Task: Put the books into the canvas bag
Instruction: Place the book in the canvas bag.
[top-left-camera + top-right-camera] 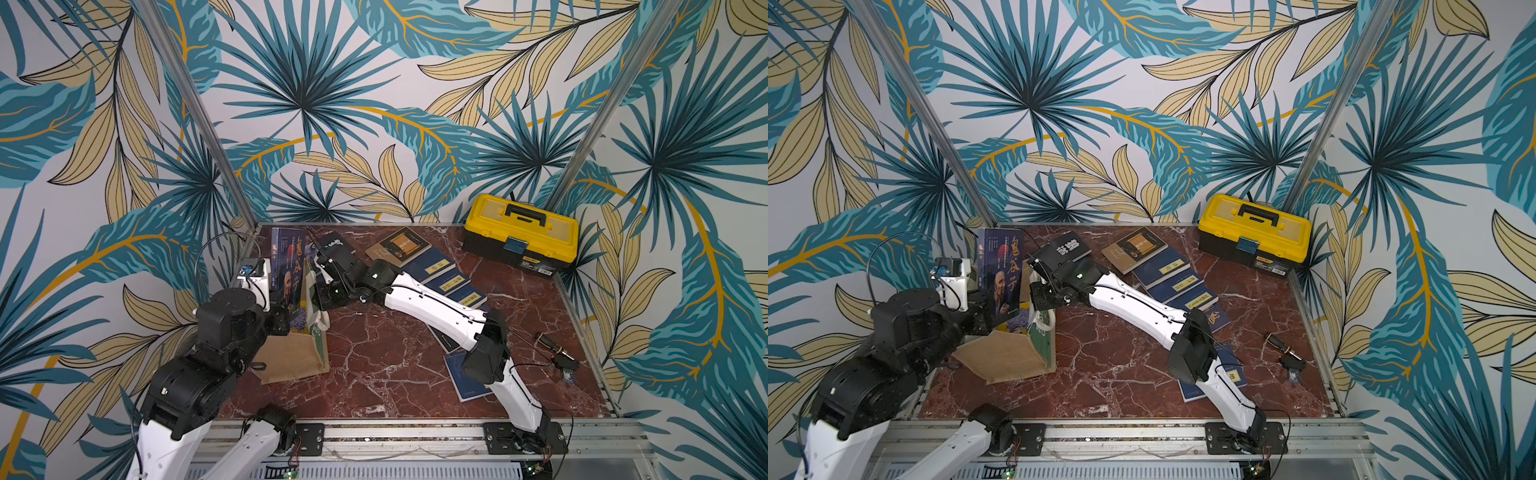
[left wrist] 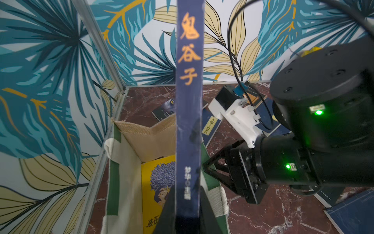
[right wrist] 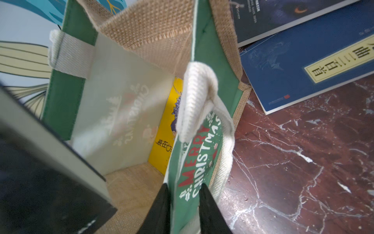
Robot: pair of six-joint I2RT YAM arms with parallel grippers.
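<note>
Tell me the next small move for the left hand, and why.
Probably lower the left hand straight down: its navy book hangs upright over the mouth of the canvas bag, the right hand holds the bag's green side, and there looks to be room beside the yellow book inside.

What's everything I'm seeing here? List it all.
Tan jute tote bag with green printed side: one, table's left
Bright yellow paperback: one, inside the bag
Dark blue portrait-cover book: one, upright above the bag
Loose paperbacks: at least seven, navy, black, tan-brown, across the table
Yellow-and-black plastic toolbox: one, back right corner
Small black tool: one, right edge
Red-brown marble table: one
Left gripper: black, shut on the dark blue book
Right gripper: black, astride the bag's green wall
</note>
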